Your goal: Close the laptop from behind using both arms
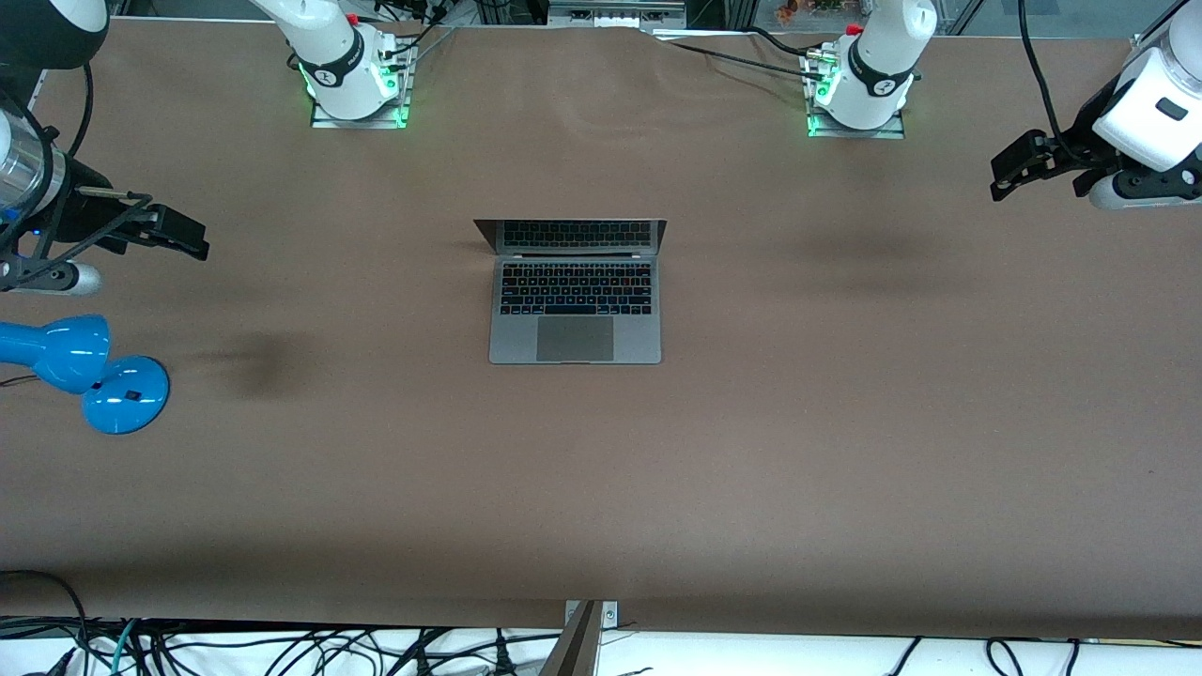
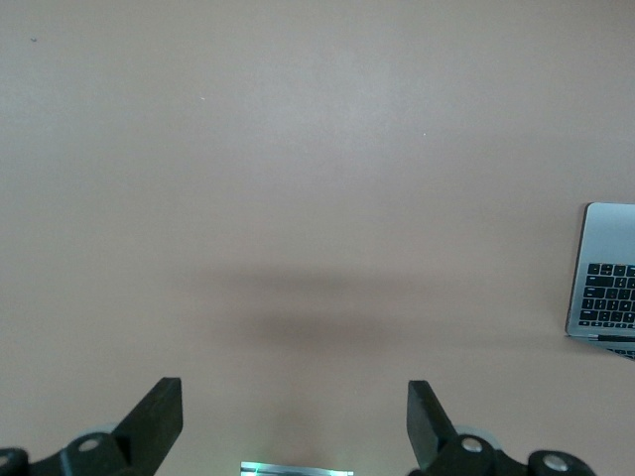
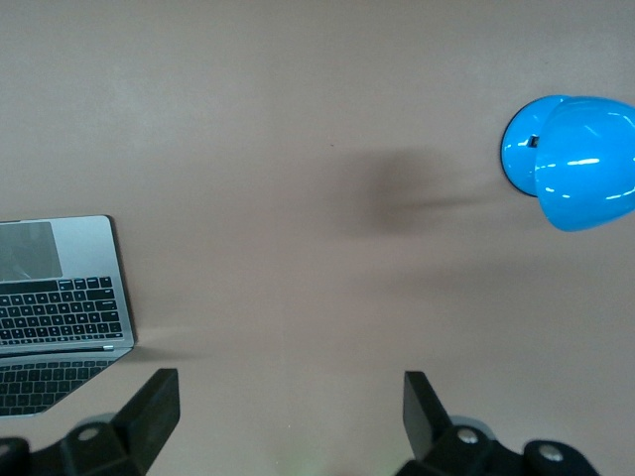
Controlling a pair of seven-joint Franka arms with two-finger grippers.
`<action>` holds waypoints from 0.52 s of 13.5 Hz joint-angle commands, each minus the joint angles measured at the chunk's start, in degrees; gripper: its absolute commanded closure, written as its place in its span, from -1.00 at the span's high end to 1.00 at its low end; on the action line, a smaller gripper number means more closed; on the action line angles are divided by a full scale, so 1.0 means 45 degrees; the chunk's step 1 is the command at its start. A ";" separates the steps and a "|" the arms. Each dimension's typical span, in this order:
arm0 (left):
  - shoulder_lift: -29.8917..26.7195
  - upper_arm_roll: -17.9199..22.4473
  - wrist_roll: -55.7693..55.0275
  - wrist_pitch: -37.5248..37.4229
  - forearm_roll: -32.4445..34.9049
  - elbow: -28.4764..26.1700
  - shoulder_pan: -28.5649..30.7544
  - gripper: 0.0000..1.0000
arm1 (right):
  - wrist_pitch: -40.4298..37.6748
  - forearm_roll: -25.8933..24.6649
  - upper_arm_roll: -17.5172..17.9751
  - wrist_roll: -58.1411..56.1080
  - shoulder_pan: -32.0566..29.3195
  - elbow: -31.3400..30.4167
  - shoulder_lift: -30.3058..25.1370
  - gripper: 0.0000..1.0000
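The laptop [image 1: 575,314] lies open in the middle of the brown table, grey with a black keyboard, its screen standing up on the side toward the robots' bases. It also shows at the edge of the left wrist view [image 2: 605,273] and of the right wrist view [image 3: 62,302]. My left gripper [image 1: 1012,169] is open and empty, up in the air over the table's left-arm end. My right gripper [image 1: 178,235] is open and empty, up over the right-arm end. Both are well apart from the laptop.
A blue desk lamp [image 1: 89,368] lies on the table [image 1: 845,422] at the right arm's end, under and nearer the front camera than my right gripper; it also shows in the right wrist view [image 3: 575,159]. The arm bases [image 1: 357,84] stand along the table's edge.
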 commanded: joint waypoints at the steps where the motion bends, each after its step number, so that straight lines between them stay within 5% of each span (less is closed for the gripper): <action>1: 0.0006 -0.0137 -0.0081 0.0071 -0.0072 -0.0067 0.0142 1.00 | 0.0037 -0.0026 0.0042 0.0046 -0.0029 0.0230 0.0034 1.00; 7: 0.0183 -0.0196 -0.0082 0.0110 -0.0188 0.0187 0.0122 1.00 | 0.0311 0.0052 0.0042 -0.0032 -0.0029 0.0211 0.0034 1.00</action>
